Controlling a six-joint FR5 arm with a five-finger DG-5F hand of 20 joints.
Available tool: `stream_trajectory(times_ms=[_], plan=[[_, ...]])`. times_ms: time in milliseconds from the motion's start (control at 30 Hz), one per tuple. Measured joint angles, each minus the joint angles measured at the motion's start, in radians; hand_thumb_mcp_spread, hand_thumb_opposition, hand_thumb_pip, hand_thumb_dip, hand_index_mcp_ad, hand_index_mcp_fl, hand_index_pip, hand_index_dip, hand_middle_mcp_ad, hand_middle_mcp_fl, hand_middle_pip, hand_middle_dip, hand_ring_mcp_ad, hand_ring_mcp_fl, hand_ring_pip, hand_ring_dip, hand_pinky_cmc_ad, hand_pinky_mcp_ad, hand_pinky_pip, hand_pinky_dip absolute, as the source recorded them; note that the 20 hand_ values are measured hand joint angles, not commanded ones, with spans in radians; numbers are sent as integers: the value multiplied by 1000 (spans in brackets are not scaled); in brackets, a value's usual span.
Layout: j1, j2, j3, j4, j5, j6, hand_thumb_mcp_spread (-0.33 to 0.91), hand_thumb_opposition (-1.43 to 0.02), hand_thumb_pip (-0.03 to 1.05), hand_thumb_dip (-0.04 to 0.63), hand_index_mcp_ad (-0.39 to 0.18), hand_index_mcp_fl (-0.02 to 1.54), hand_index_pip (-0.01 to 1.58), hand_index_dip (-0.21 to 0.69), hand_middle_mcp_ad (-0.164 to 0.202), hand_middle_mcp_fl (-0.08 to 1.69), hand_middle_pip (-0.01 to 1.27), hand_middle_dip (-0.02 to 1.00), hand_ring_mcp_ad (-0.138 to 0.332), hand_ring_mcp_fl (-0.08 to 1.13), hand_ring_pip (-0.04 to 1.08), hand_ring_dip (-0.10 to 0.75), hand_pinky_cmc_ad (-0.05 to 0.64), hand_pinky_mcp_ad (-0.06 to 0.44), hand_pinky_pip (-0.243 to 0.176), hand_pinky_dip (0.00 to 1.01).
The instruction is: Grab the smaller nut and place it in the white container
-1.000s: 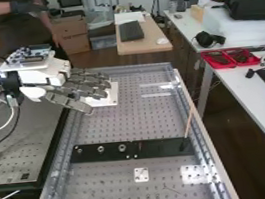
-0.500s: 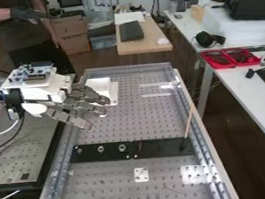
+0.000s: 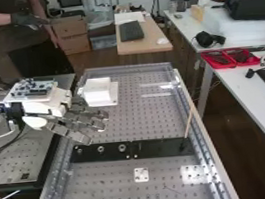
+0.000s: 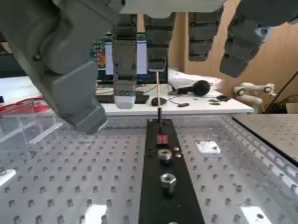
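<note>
Hand point(image 3: 67, 132) at left, empty, fingers loosely extended. Smaller nut point(image 3: 79, 151) on L end of black bar point(image 3: 157, 148), near side: grasp, lift, drop-off all TBD. White container point(image 3: 99, 93) farther off, beyond hand. Prob. approach stage, approx. 0% done.

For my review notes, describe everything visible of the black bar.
The long, flat black bar lies on the perforated bench, its surface dark apart from a small red label. The smaller nut, larger nut and bearing stand in a row towards one end; a thin, wooden-looking stick rises near the other. It looks rigid.
</note>
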Motion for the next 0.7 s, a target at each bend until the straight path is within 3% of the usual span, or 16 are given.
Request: stream_trajectory(times_ms=[200,267,467,700], plan=[[-9,-13,-7,19,-4,-8,311,-841,808,239,-73,9,1391,222,45,106,141,215,195,0,96,79,429,309,-93,176],[-9,-16,-9,23,-4,-11,340,-841,808,239,-73,21,1426,237,42,110,138,215,176,0,96,75,433,312,-89,176],[-10,-32,-14,34,-2,-25,354,-845,808,239,-73,51,1440,250,45,115,136,222,164,0,99,79,396,312,-89,176],[-12,-48,-19,43,0,-33,387,-880,808,265,-73,70,1440,253,42,124,136,222,164,0,99,79,401,312,-75,182]])
